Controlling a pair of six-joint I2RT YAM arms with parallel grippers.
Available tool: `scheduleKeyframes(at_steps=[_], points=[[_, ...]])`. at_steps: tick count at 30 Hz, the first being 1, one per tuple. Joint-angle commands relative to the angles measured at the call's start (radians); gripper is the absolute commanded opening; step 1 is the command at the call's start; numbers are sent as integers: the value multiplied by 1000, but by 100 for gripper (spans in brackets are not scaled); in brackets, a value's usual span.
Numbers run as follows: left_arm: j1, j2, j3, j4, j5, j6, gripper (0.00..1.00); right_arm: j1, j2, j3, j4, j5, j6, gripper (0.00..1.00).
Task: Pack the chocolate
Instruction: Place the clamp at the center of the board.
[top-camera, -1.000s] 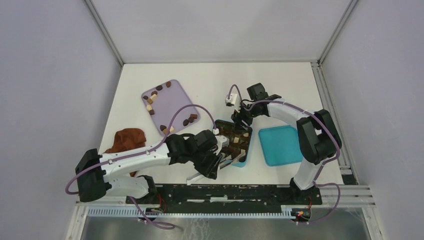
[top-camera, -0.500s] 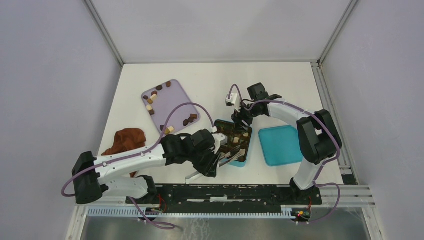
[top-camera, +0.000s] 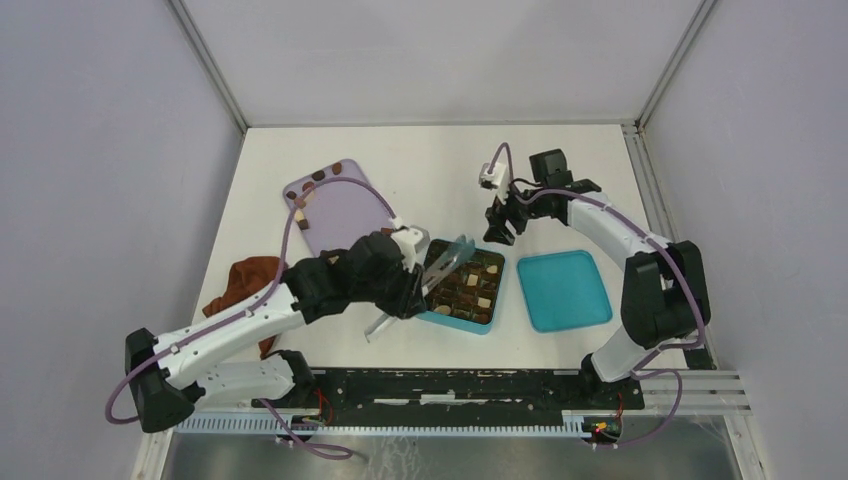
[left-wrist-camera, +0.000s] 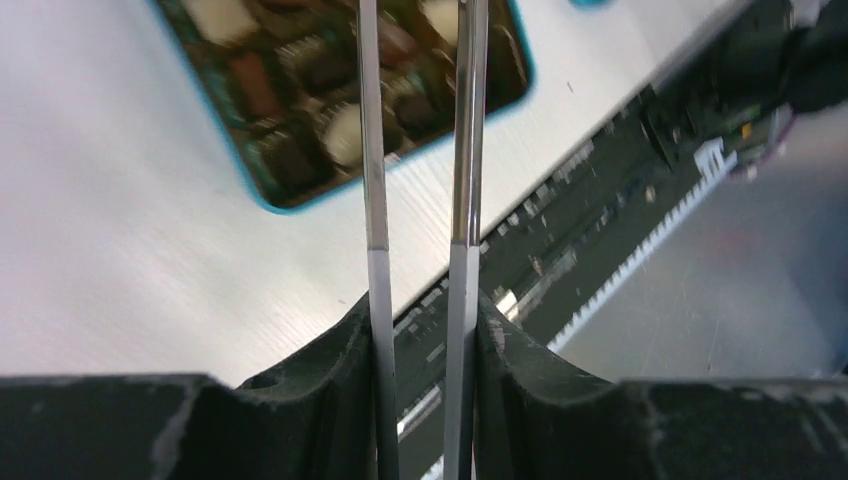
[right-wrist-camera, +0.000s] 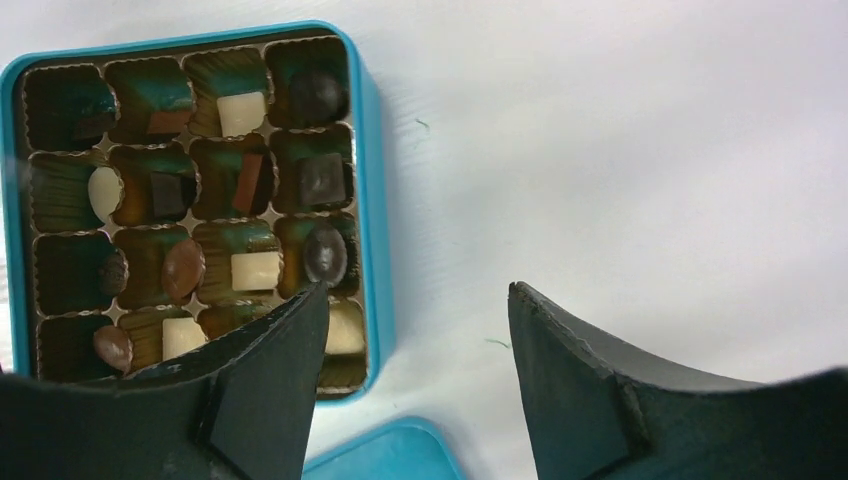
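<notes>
"Steel tongs (left-wrist-camera: 368, 150) are being clamped in the left gripper (top-camera: 412, 290). Its fingers are pressing on the two blades and leaving only a narrow gap between them," the inspector is reporting. "The blade tips are running out of the wrist view, so it cannot be told from there whether they are carrying anything. From overhead nothing is showing between them. The right gripper (right-wrist-camera: 415, 295) is standing wide open and empty over the table (right-wrist-camera: 650, 150), just beside the box (right-wrist-camera: 365, 150)."

"Where is the chocolate (right-wrist-camera: 240, 112) lying, and how is it looking?" the trainee is asking.

"Most of it is sitting in the box, one piece per cell: cream squares, dark blocks, and rounded brown pieces. The cells in clear view are all looking filled. A few more pieces are lying near the far edge of the lilac tray (top-camera: 345, 215), which is partly hidden by the left arm. The lid (top-camera: 563, 290) is lying apart, on the other side of the box."

"How is the step best being done?"

"The tongs are rising away from the box, so the placing is probably over. The blades should be lifting clear of the filled box and moving away, without nudging neighbouring pieces. The squeeze should be kept light, since such small pieces are likely to slip or mark."
</notes>
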Motion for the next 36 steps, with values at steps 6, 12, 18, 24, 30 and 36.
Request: scheduleKeyframes(at_steps=[6, 12, 18, 24, 30, 36], points=[[362, 114, 112, 181, -10, 273, 40, -153, -121, 26, 11, -171, -25, 71], [467, 333, 189, 306, -45, 341, 40, -166, -148, 28, 18, -219, 2, 71], [531, 589, 302, 388, -34, 310, 41, -184, -178, -35, 73, -246, 31, 71], [534, 816, 434, 405, -7, 278, 41, -234, -158, -54, 74, -288, 26, 71], [534, 988, 572, 360, -25, 187, 43, -262, -145, -58, 60, -305, 2, 70], [532, 1087, 627, 347, 4, 137, 50, -273, -132, -54, 39, -314, -20, 71]])
